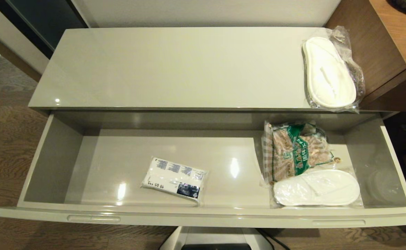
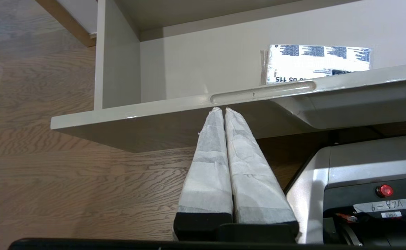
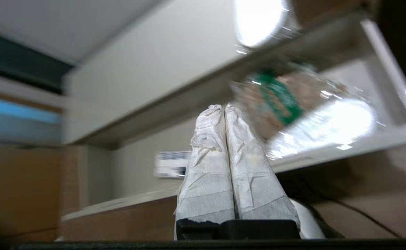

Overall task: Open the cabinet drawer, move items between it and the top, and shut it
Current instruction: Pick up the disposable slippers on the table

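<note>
So the cabinet drawer (image 1: 203,213) is pulled right out. The tissue pack (image 1: 174,179) lies flat on its floor left of middle. One pair of wrapped slippers (image 1: 316,188) sits at the front right corner, touching a checked snack bag (image 1: 295,149) behind it. A second wrapped pair (image 1: 329,77) is up on the top (image 1: 175,66), far right end. The left hand (image 2: 222,110) is pinched together, empty, low just under the drawer's front rim by the handle slot (image 2: 262,92). The right hand (image 3: 223,107) is also pressed together, empty, in front of the drawer, pointing up toward the snack bag and slippers.
</note>
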Available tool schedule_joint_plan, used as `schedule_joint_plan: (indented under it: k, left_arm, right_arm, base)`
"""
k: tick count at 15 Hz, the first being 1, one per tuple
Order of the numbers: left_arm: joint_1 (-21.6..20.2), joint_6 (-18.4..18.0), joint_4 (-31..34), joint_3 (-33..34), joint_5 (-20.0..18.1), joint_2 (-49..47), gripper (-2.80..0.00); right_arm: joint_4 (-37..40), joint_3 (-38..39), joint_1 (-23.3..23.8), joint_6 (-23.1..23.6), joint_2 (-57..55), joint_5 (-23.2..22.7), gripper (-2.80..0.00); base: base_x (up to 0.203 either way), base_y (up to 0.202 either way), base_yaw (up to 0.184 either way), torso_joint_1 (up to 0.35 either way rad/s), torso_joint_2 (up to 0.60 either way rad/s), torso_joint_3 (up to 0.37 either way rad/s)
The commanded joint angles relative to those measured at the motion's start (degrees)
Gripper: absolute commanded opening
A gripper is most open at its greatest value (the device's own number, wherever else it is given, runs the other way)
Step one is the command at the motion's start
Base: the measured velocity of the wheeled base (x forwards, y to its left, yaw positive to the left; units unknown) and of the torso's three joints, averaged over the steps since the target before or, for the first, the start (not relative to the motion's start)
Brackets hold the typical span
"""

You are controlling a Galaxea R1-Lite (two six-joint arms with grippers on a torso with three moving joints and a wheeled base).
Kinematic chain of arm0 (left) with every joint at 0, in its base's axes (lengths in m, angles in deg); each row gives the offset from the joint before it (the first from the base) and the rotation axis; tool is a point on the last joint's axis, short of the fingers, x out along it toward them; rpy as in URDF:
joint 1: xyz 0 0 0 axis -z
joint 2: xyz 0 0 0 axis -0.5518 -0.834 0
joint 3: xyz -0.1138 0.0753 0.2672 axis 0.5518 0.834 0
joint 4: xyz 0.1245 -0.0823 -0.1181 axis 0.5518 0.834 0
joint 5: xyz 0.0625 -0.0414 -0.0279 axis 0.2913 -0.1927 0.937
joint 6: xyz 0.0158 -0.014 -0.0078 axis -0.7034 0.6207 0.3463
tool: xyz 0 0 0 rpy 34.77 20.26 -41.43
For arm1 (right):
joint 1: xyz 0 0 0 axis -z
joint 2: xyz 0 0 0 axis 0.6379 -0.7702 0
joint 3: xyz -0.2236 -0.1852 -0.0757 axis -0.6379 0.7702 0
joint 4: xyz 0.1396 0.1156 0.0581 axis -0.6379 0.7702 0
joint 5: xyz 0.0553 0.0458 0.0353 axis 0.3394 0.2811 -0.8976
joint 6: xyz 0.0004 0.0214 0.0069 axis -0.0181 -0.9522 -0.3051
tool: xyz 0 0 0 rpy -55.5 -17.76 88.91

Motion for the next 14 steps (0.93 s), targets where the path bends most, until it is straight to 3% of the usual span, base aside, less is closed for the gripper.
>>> schedule_joint_plan:
  k: [1,3,5,8,11,14]
  left_arm:
    - [0.04,-0.06,-0.02,0.0,-0.03,-0.09,-2.8]
    - [0.04,-0.06,-0.02,0.0,-0.03,-0.09,-2.8]
    - [0.04,-0.06,-0.02,0.0,-0.03,-0.09,-2.8]
    - [0.04,-0.06,-0.02,0.0,-0.03,-0.09,-2.8]
    - [0.04,-0.06,-0.02,0.0,-0.03,-0.09,-2.8]
    - [0.04,-0.06,-0.02,0.0,-0.03,-0.09,-2.8]
  right_arm:
    - [-1.28,6.81,1.4,0.89,-10.29,1.39,-2.8]
    - [-5.01,20.05,1.97,2.69,-15.62,2.23,-2.8]
    - [-13.43,30.91,1.11,4.06,-26.18,1.62,-2.8]
    - [-33.12,41.2,-2.04,4.16,-41.9,1.53,-2.8]
    - [-49.19,48.5,-6.4,0.4,-51.7,2.13,-2.8]
    - [-56.67,49.79,-6.72,-1.31,-55.03,2.03,-2.8]
  base:
    - [0.0,0.0,0.0,0.0,0.0,0.0]
    - [0.0,0.0,0.0,0.0,0.0,0.0]
    - [0.0,0.0,0.0,0.0,0.0,0.0]
    - [0.0,0.0,0.0,0.0,0.0,0.0]
    - [0.0,0.0,0.0,0.0,0.0,0.0]
    - [0.0,0.0,0.0,0.0,0.0,0.0]
